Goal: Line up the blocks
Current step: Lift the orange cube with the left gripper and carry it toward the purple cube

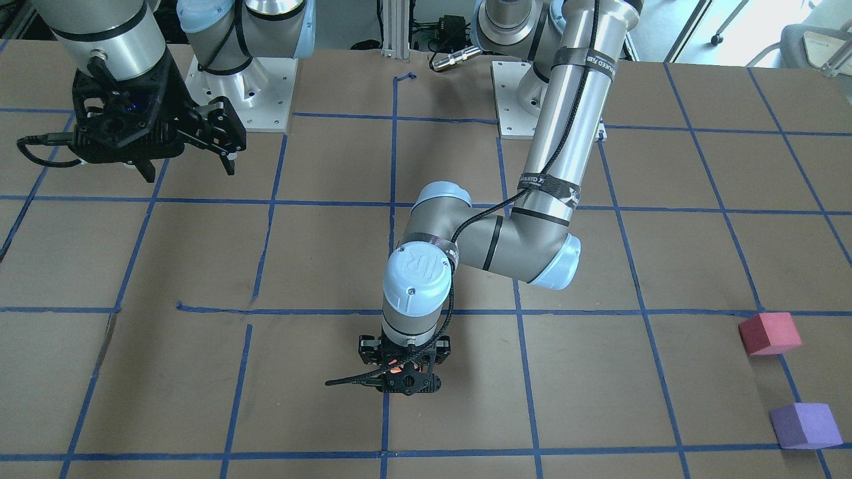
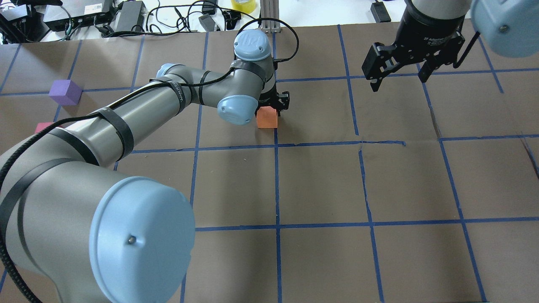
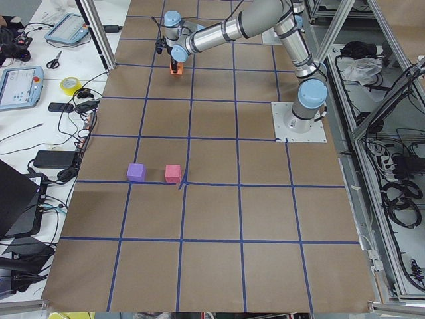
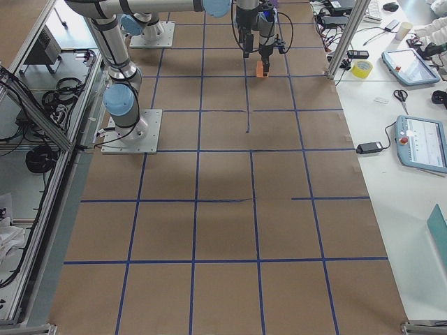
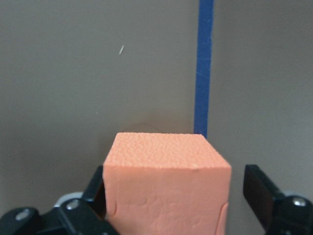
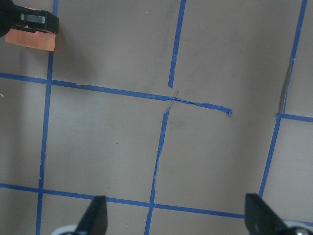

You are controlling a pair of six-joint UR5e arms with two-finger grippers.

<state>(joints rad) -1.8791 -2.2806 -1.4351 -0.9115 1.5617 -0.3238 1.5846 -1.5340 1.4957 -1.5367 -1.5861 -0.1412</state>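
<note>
The orange block (image 2: 267, 118) sits by a blue tape line at the far middle of the table. My left gripper (image 2: 273, 105) points down over it, jaws on either side. In the left wrist view the block (image 5: 166, 186) fills the space between the fingers, with a narrow gap at the right finger (image 5: 266, 200), so the gripper is open. The crimson-pink block (image 1: 769, 334) and purple block (image 1: 805, 426) lie side by side far off at the table's left end. My right gripper (image 2: 398, 82) hangs open and empty above the far right.
Blue tape lines (image 2: 278, 185) divide the brown paper table top into grid squares. Both arm bases (image 1: 546, 100) stand at the robot's edge. Cables and devices (image 2: 126, 12) lie beyond the far edge.
</note>
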